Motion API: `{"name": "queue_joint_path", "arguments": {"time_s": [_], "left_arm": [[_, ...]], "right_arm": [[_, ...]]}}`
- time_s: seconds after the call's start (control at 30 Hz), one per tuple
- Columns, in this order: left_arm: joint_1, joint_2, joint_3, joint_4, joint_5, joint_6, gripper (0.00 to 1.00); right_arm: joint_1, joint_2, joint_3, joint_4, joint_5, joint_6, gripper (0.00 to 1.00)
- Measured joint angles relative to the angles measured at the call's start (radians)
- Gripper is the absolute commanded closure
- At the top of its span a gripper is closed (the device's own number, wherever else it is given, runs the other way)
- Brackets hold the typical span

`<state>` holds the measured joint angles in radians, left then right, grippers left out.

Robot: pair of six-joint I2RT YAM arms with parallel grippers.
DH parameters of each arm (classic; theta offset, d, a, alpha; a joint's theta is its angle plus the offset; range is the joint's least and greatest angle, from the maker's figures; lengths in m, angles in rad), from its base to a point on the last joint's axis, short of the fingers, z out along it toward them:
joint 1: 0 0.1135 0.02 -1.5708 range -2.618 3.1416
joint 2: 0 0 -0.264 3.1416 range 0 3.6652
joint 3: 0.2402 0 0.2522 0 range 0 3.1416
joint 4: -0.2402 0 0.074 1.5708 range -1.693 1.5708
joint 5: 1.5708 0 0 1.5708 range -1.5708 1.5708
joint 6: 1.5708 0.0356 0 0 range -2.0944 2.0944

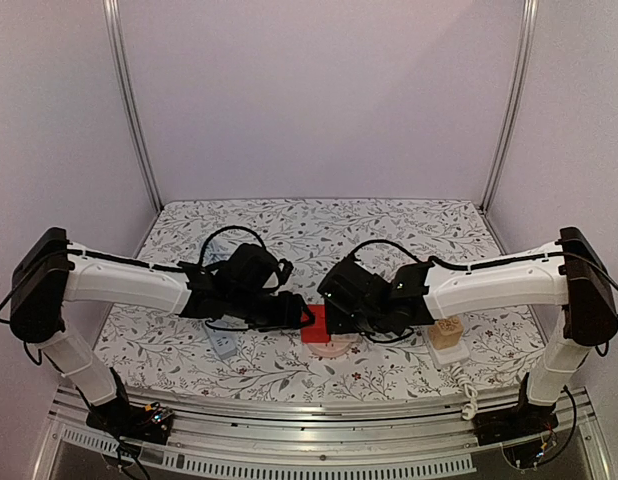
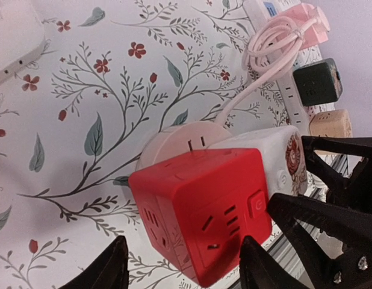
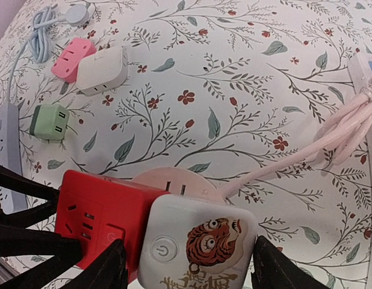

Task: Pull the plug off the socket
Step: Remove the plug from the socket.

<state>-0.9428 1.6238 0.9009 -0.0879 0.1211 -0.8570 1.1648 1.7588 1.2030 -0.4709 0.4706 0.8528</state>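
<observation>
No legible txt; just pwr-symbol btns on white tiger cube point(image 3: 198, 241) & red cube point(image 2: 201, 211).

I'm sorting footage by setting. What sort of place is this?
Most likely a robot test booth in a lab, not a home: plain white wall panels on metal posts, two arms bolted to a rail, and assorted plug adapters laid out on a floral cloth.
</observation>
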Motion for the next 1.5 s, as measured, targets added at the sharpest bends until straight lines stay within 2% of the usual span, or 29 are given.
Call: {"name": "queue_joint_path", "arguments": {"time_s": [0.73, 1.17, 1.5], "left_arm": [[0.003, 0.044, 0.009, 0.079, 0.019, -0.001, 0.51], [0.005, 0.044, -0.014, 0.129, 0.001, -0.005, 0.55], [0.005, 0.044, -0.022, 0.146, -0.014, -0.005, 0.55]], "right_arm": [[-0.006, 0.027, 0.038, -0.077, 0.032, 0.0, 0.26], [-0.034, 0.031, 0.034, -0.06, -0.015, 0.046, 0.3], [-0.037, 0.023, 0.013, -0.027, -0.016, 0.078, 0.38]]}}
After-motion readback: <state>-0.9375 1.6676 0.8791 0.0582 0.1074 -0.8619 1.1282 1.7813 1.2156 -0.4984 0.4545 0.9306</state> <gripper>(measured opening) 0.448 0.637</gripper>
